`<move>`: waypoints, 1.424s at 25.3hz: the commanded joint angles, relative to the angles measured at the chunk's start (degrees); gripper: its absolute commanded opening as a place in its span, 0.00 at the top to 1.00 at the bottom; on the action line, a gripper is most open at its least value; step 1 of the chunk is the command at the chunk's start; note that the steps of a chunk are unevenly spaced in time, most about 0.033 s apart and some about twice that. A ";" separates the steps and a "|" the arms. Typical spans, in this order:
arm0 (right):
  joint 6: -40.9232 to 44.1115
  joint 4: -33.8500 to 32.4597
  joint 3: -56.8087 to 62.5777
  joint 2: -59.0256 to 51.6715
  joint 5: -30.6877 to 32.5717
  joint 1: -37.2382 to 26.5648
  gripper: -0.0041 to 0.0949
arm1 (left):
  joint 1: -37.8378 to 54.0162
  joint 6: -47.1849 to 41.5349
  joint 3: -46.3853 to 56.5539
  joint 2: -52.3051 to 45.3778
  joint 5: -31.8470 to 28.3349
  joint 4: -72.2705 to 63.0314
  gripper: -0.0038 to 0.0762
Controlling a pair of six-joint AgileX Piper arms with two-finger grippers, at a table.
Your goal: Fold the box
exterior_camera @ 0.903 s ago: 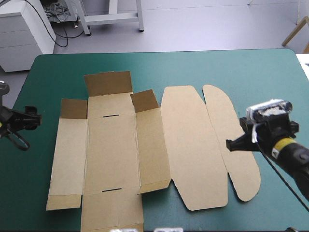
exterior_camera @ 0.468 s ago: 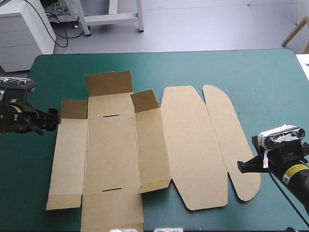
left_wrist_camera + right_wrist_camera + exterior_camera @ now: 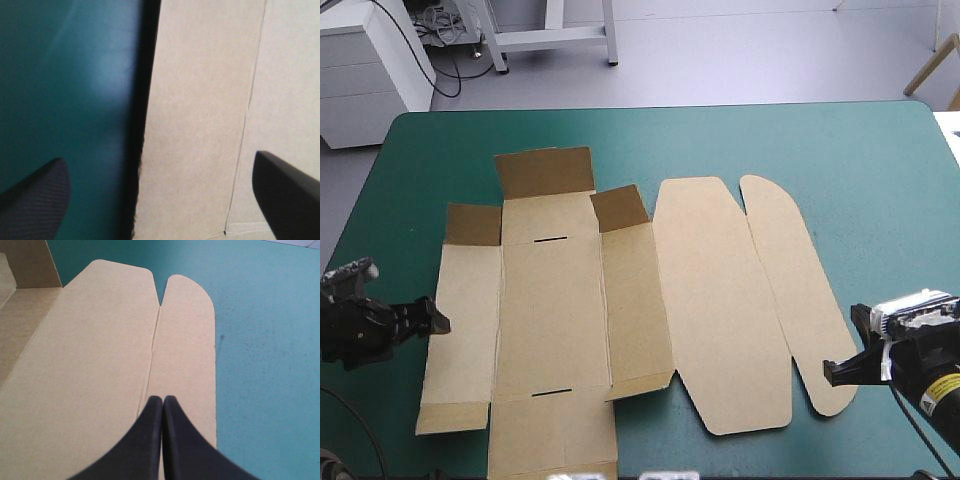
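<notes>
**High view.** The box (image 3: 550,310) lies flat and unfolded on the table's teal-green cover (image 3: 840,160). It reaches from near the left edge past the middle and down to the near edge, and no wall is raised yet. Its side panel (image 3: 468,320) lies nearest the table's left edge, and its rounded flap (image 3: 800,290) lies toward the right edge. The left gripper (image 3: 438,322) sits low just beside the side panel's outer edge. The right gripper (image 3: 832,372) is at the rounded flap's near end. Contact cannot be judged from here.

**Left wrist view.** The left gripper (image 3: 159,162) has its fingers wide apart and holds nothing. One finger is over the cover (image 3: 65,75), the other over the box (image 3: 200,100). The side panel's outer edge runs between them, with a dark shadow along it.

**Right wrist view.** The right gripper (image 3: 163,402) has its fingers pressed into a single point and grips nothing. It is poised over the rounded flap, to the right of the crease where it joins the wider lid panel (image 3: 100,365).

**Handling (judgement).** The board looks light, thin and stiff. It should bend cleanly only along its scored creases and is likely to slide on the cover, since nothing pins it. The free outer edge of the side panel, about mid-length, seems the best hold, with one finger slipped beneath. A closed fingertip could press down elsewhere to steady the sheet. A hard pinch away from a crease risks a kink.
</notes>
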 commanded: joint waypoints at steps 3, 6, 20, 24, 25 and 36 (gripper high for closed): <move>-0.47 -0.58 -1.37 -0.58 -3.85 -0.40 0.98 | 0.79 5.68 5.52 -1.36 -3.81 -6.80 0.07; -0.60 -0.30 -1.37 -0.58 -4.29 -0.40 0.98 | 0.79 6.33 5.62 -1.36 -2.22 -7.32 0.07; -0.87 -0.31 -1.27 -0.58 -5.07 -0.40 0.98 | -0.42 9.51 6.16 3.16 5.98 -11.86 0.09; -0.87 -0.31 -1.27 -0.58 -5.41 -0.40 0.98 | -0.94 10.05 5.36 3.19 5.85 -11.58 0.28; -0.87 -0.31 -1.27 -0.58 -5.41 -0.40 0.98 | -0.94 10.05 4.13 3.19 6.73 -11.57 0.49; -0.87 -0.31 -1.27 -0.58 -5.63 -0.40 0.98 | -8.00 10.38 0.86 3.08 8.82 -9.67 0.96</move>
